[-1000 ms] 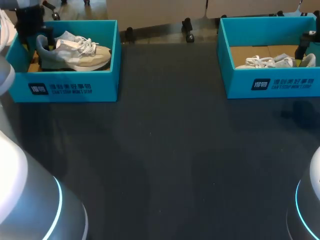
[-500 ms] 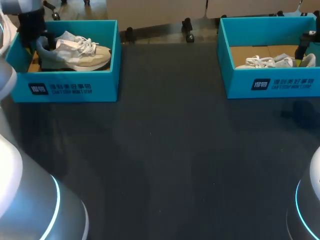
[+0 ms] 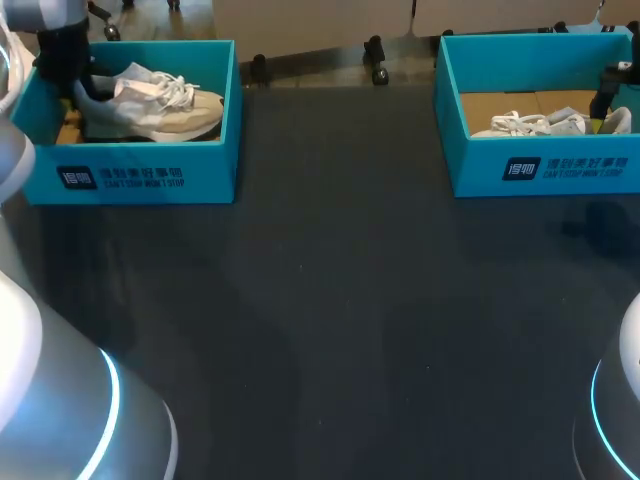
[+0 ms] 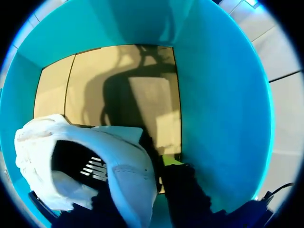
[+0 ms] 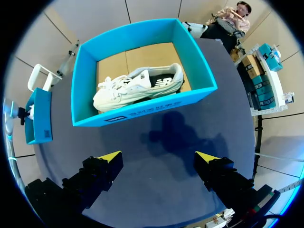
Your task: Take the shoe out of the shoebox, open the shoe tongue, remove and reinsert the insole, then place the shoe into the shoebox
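My left claw (image 4: 147, 183) pinches the shoe (image 3: 150, 100) by its heel, inside the left shoebox (image 3: 130, 175); my right claw (image 5: 159, 164) hangs spread wide over the table (image 3: 350, 300) — near the other shoebox (image 5: 142, 107).

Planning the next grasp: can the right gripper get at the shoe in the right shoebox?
Probably yes: the shoebox is lidless, the shoe lies uncovered, and the open right gripper hangs before it, nothing between.
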